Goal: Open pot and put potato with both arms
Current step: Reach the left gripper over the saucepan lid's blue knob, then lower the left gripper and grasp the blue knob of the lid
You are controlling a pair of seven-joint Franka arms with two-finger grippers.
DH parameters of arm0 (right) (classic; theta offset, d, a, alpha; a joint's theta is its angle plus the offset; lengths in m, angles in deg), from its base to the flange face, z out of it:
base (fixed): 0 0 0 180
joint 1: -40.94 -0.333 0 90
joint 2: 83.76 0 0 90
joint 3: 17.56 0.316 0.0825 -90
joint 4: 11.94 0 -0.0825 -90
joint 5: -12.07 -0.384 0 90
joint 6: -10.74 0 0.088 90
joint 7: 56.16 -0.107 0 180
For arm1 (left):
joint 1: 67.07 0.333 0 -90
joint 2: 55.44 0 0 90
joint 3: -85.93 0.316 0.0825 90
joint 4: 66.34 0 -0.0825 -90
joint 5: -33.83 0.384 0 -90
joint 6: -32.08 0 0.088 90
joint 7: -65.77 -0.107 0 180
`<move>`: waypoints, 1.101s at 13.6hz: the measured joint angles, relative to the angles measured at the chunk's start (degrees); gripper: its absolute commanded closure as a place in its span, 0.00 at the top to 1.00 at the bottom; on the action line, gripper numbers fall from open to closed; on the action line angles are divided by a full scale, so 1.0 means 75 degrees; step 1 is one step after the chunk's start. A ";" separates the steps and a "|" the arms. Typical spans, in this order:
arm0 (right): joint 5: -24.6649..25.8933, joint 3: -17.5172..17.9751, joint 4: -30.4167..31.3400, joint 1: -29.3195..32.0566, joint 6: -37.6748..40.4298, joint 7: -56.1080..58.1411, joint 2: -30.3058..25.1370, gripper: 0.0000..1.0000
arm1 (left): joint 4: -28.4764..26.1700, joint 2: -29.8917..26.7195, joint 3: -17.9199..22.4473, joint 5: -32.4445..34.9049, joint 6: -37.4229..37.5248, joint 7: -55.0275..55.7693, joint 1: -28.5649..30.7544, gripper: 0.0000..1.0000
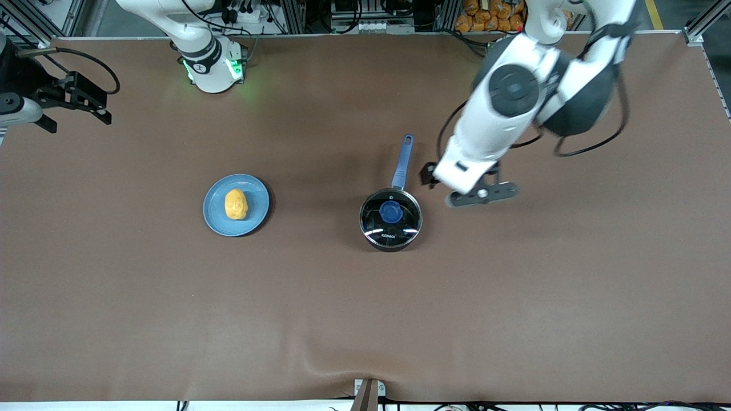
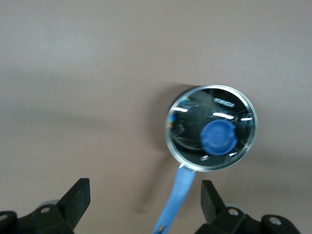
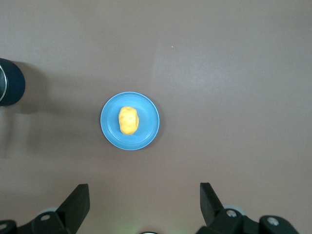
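Nearest the camera sits the pot (image 1: pixel 390 219), lid (image 2: pixel 210 127) on, so the knob (image 1: pixel 390 212) must be lifted first. Left gripper (image 2: pixel 145 201) hovers just beside its handle (image 1: pixel 402 162), fingers wide, empty. Potato (image 1: pixel 236 204) rests on a plate (image 1: pixel 254 220) toward the right arm's end; right gripper (image 3: pixel 145 201) hangs above, wide open, empty.

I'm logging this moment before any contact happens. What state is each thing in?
pot: upright on the table, closed.
lid: seated on the pot, knob free.
potato: lying on the plate, untouched.
plate: flat on the table, toward the right arm's end.
left gripper: open, empty, over the table beside the pot's handle.
right gripper: open, empty, the plate in its wrist view.
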State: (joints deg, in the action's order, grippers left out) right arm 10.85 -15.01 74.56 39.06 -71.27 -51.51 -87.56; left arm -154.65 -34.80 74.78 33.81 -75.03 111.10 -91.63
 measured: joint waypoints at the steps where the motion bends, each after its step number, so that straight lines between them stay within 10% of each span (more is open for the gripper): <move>1: 0.0000 0.0000 0.0000 0.0000 0.0000 0.0000 0.0000 1.00 | 0.0037 0.0275 0.0005 0.0070 -0.0285 0.0212 -0.0164 1.00; 15: -0.0002 0.0013 0.0034 0.0241 0.0014 -0.0009 0.0046 1.00 | 0.0690 0.2201 0.0041 0.0933 -0.1754 0.1872 -0.1014 1.00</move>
State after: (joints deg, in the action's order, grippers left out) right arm 10.84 -14.92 74.82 40.87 -71.17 -51.58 -87.22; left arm -149.47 -18.29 75.09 40.80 -88.18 125.14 -99.24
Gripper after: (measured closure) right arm 0.000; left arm 0.000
